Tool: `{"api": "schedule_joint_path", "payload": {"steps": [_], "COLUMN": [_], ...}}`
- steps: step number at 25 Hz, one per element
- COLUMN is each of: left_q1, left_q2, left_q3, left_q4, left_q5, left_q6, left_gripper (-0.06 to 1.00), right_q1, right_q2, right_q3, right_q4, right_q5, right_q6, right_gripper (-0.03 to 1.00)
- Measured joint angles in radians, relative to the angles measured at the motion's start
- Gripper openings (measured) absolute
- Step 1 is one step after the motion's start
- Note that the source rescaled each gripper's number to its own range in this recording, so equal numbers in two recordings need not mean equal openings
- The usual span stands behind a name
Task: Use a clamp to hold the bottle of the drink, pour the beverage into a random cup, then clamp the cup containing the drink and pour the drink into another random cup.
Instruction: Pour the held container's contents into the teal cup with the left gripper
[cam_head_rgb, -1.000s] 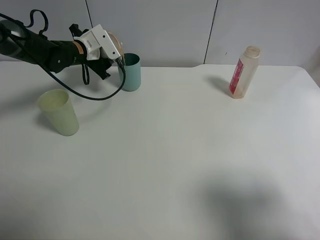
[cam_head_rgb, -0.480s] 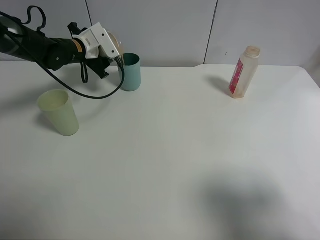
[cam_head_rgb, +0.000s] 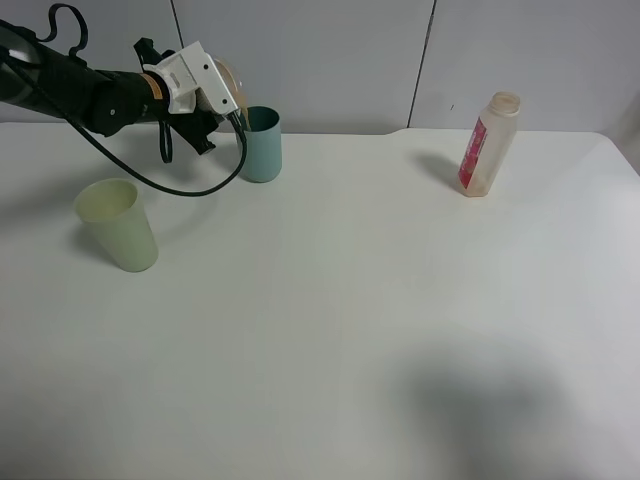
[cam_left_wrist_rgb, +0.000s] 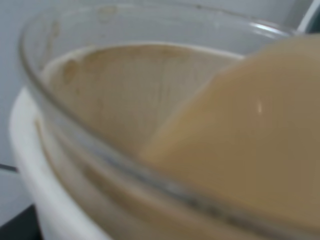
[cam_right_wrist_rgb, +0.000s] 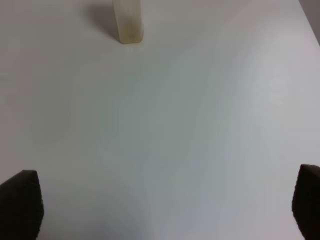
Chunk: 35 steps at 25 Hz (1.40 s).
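Observation:
My left gripper (cam_head_rgb: 222, 92), pale plates on a black arm, is shut on the short cup (cam_head_rgb: 229, 86). It holds the cup tipped on its side just above the rim of the teal tumbler (cam_head_rgb: 263, 145) at the back left. The left wrist view is filled by the cup's inside (cam_left_wrist_rgb: 100, 125), with the beige beverage (cam_left_wrist_rgb: 250, 130) lying against its lowered side. The bottle (cam_head_rgb: 488, 144) stands upright at the back right with its red label facing left. It also shows in the right wrist view as the bottle (cam_right_wrist_rgb: 128, 22), far ahead of my open right gripper (cam_right_wrist_rgb: 164, 205). That gripper is out of the high view.
A pale yellow-green tumbler (cam_head_rgb: 118, 224) stands upright at the left, in front of the left arm. A black cable (cam_head_rgb: 190, 185) loops down from the arm between the two tumblers. The white table (cam_head_rgb: 350, 300) ends at a grey wall behind.
The left gripper with the tipped cup has crept slightly up over the teal tumbler. The bottle and both tumblers have not moved.

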Motion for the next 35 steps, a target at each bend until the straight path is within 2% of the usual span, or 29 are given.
{"api": "schedule_joint_path", "payload": {"steps": [35], "left_q1": [-0.017], "left_q2": [-0.030], "left_q3": [0.000], "left_q4": [0.000], "left_q5": [0.020], "left_q6": [0.048], "left_gripper": [0.00], "right_q1": [0.000], "right_q2": [0.000], "right_q3": [0.000], "right_q4": [0.000], "right_q5": [0.000], "right_q6": [0.000], "right_gripper": [1.00]}}
